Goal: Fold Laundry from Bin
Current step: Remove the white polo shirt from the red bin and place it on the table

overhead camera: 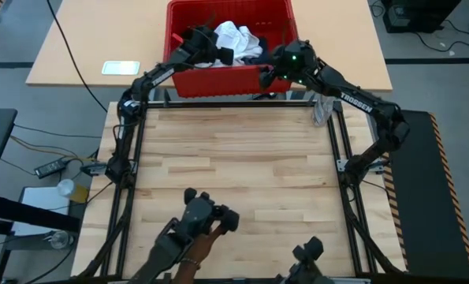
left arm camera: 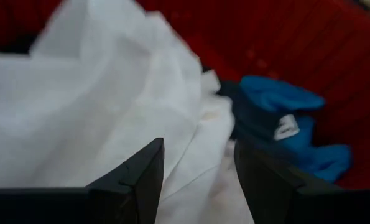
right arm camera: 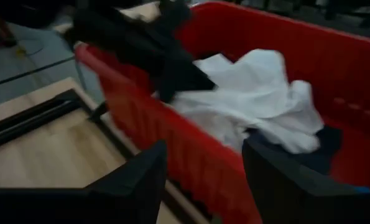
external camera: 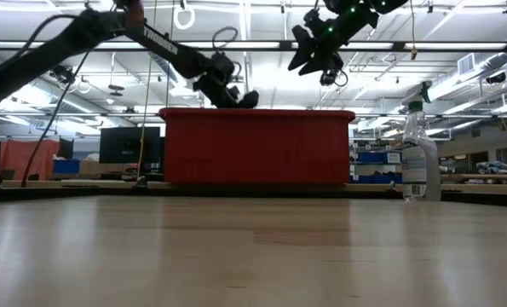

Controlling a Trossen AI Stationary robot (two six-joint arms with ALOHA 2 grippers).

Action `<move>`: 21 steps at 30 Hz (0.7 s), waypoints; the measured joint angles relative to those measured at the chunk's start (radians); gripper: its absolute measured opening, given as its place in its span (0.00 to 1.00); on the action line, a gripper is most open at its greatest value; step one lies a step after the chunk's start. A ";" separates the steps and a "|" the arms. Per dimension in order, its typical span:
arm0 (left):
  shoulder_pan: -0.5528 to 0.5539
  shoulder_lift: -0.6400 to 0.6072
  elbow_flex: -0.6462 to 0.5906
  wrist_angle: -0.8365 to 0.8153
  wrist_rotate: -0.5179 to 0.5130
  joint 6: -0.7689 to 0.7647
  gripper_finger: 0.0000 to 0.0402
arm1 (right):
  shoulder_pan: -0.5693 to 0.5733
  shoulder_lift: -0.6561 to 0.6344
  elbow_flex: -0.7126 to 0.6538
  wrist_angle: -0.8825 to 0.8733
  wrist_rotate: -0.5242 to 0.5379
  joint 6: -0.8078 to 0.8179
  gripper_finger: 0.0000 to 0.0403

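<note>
Progress: I judge this the very start; nothing is folded, and the wooden table carries no garment at all.
Laundry: it all sits in the red bin at the table's far edge. I see the large white garment heaped near the middle, a dark one under its edge, and a small bright blue garment with a white tag against the bin's wall.
Left gripper: I have it down inside the bin, fingers spread, white cloth in the gap between them but nothing pinched (no grip that I can see).
Right gripper: it hangs above the bin's near rim, fingers parted and empty, looking across at the white heap.
Still to do: by my reckoning, everything. Pick one piece, lift it over the rim, lay it out, fold it, then repeat for the rest.
Edges: the bin's thick rim stands between the cloth and the table; any lift has to clear it. Metal frame rails run along the table's sides.
Open room: the whole board in front of the bin is bare wood, plenty for spreading a shirt.
Watch: a spray bottle stands off by the right side, and both arms crowd the same bin, so I'd keep them apart.
</note>
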 joint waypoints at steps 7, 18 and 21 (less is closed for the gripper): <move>0.014 0.088 0.006 0.016 -0.009 0.008 0.49 | 0.033 0.001 0.000 -0.016 0.009 0.039 0.53; 0.020 0.090 0.002 -0.018 0.011 0.112 0.08 | 0.050 0.001 0.000 -0.012 0.009 0.042 0.52; 0.019 0.072 -0.004 0.035 0.026 0.124 0.02 | 0.050 0.001 0.000 -0.011 0.009 0.037 0.52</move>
